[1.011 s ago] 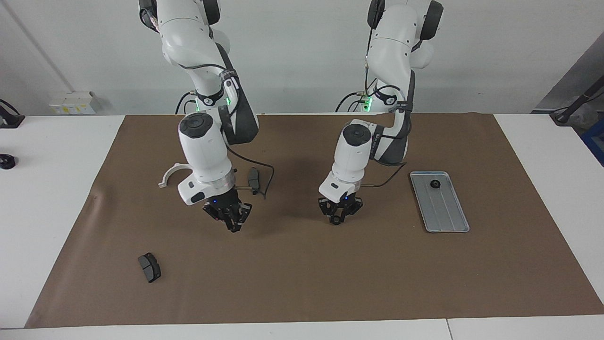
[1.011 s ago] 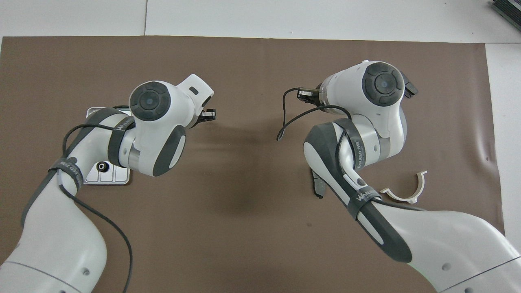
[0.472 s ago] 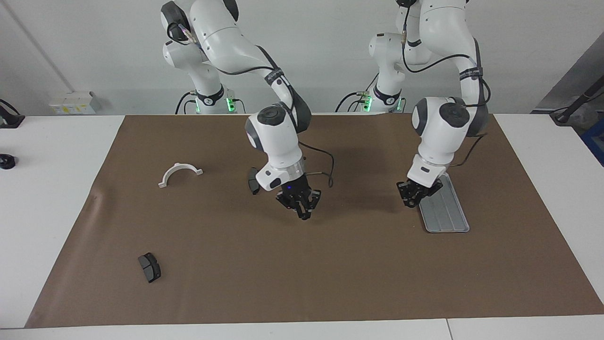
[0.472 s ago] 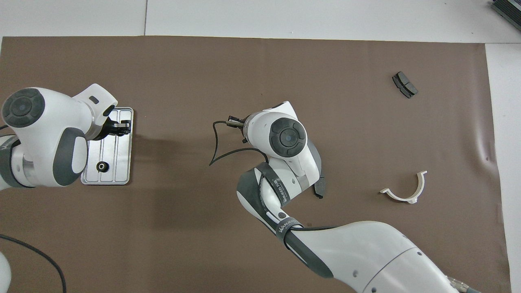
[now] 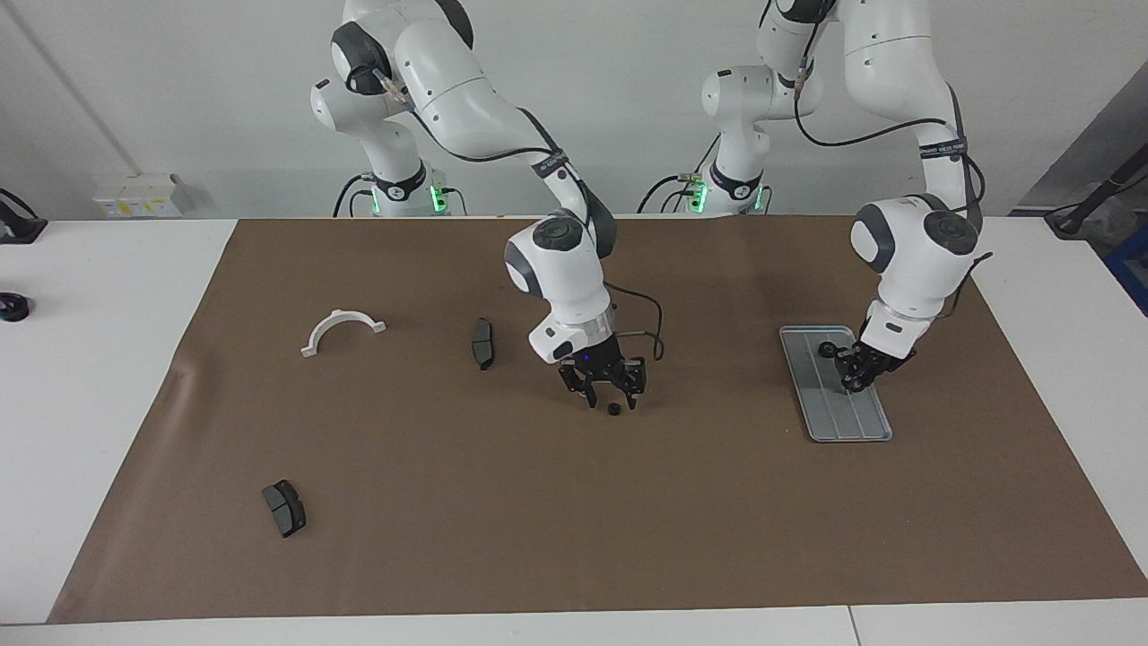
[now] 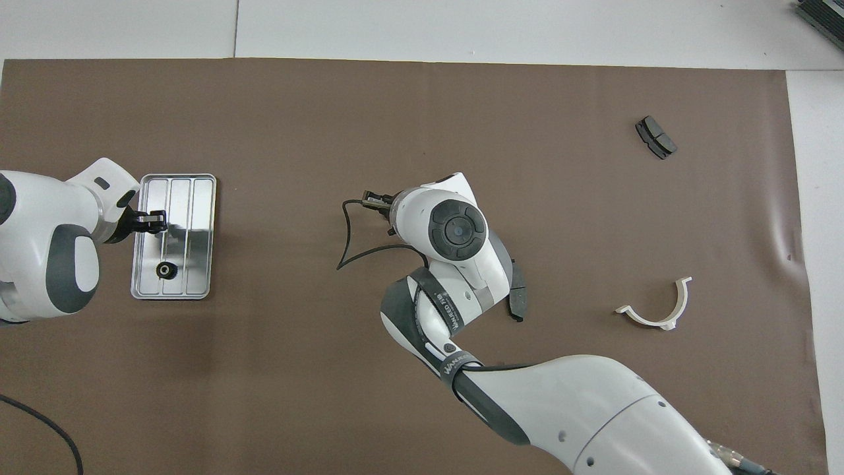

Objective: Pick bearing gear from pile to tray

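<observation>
Black gear [image 5: 613, 409]: small, round, lying on the brown mat mid-table, directly under the right gripper [image 5: 611, 399], between its spread fingers.
Long axis: none.
Nearer arm: the right.
Left gripper [image 5: 852, 381]: low over the silver tray [image 5: 852, 426]; whether anything is pinched cannot be told.
Tray gear [image 5: 826, 350]: already resting at the tray's robot-side end.
Grey brake pad [image 5: 482, 342]: beside the right arm.

Brown mat [image 5: 574, 538] on white table [image 5: 90, 359], white box [image 5: 139, 195] against the wall

One small black gear [image 5: 614, 409] lies flat on the mat; another [image 6: 165, 269] lies in my ridged silver tray [image 5: 856, 429].
</observation>
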Robot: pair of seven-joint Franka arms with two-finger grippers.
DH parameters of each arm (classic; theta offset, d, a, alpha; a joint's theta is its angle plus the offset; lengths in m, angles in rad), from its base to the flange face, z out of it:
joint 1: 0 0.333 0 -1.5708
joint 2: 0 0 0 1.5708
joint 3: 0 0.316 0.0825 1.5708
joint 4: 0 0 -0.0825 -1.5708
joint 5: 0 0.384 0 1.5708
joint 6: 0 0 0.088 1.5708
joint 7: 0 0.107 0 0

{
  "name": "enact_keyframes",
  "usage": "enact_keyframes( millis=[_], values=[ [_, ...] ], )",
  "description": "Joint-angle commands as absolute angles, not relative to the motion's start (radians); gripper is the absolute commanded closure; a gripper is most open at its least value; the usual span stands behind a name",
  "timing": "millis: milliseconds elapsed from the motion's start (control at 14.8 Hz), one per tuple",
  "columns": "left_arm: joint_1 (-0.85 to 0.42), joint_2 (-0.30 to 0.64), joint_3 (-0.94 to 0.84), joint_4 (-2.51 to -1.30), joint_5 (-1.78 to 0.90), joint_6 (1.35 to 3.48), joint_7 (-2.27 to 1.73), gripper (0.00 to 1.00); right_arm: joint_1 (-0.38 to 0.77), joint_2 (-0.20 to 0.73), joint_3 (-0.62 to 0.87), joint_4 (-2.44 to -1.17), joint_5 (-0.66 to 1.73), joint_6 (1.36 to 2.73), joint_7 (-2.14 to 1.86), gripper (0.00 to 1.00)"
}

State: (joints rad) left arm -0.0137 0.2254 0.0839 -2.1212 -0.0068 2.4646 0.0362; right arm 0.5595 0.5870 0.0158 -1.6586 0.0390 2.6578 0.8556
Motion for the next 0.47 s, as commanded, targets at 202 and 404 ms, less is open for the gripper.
enact_keyframes(
  millis=[202, 404],
  values=[
    [-0.015, 0.227, 0.071, -2.125, -0.045, 2.490, 0.054, 0.18, 0.340, 0.381, -0.026, -1.681, 0.034, 2.446, 0.570, 0.00],
    [-0.029, 0.195, 0.069, -2.105, -0.044, 2.461, 0.051, 0.00, 0.207, 0.324, -0.026, -1.680, 0.034, 2.347, 0.410, 0.00]
  ],
)
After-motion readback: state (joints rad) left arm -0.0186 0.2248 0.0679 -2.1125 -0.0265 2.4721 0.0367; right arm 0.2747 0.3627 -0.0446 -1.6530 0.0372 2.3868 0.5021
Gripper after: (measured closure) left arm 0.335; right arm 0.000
